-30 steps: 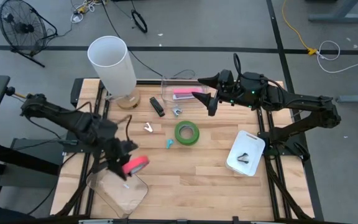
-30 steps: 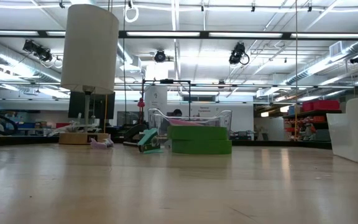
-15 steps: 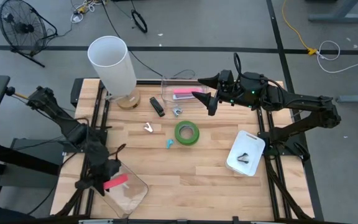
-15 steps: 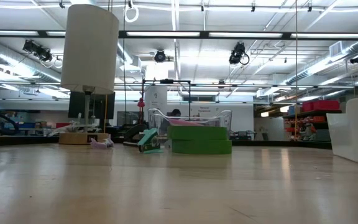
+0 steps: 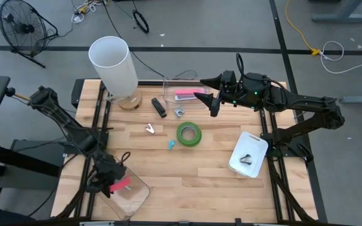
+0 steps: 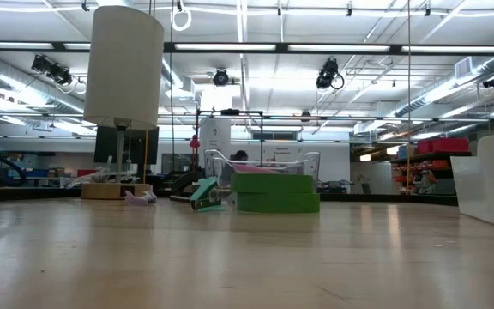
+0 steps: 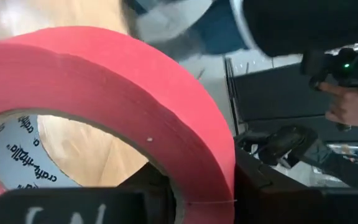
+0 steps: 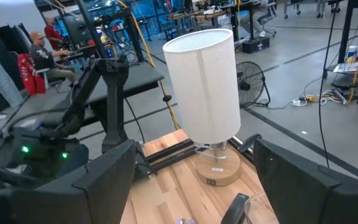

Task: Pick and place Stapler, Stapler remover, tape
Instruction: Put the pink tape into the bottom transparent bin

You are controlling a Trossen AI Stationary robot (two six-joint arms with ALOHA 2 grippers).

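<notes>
Since a second ago, our left gripper (image 5: pixel 110 180) has carried the red tape (image 5: pixel 119 185) from beside the clear tray (image 5: pixel 137 193) to over it. We clamp the roll between narrowly parted fingers. Our right gripper (image 5: pixel 210 94) waits wide open and empty, far across the table. Released tilted, the roll could catch the rim and fall outside.

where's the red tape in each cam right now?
High: red tape in the left gripper, over the clear bin at the table's near-left corner.
Low: not in view.
Left wrist: fills the frame, gripped.
Right wrist: not in view.
Shared landmark: white lamp, seen in high, low and right wrist views.
</notes>
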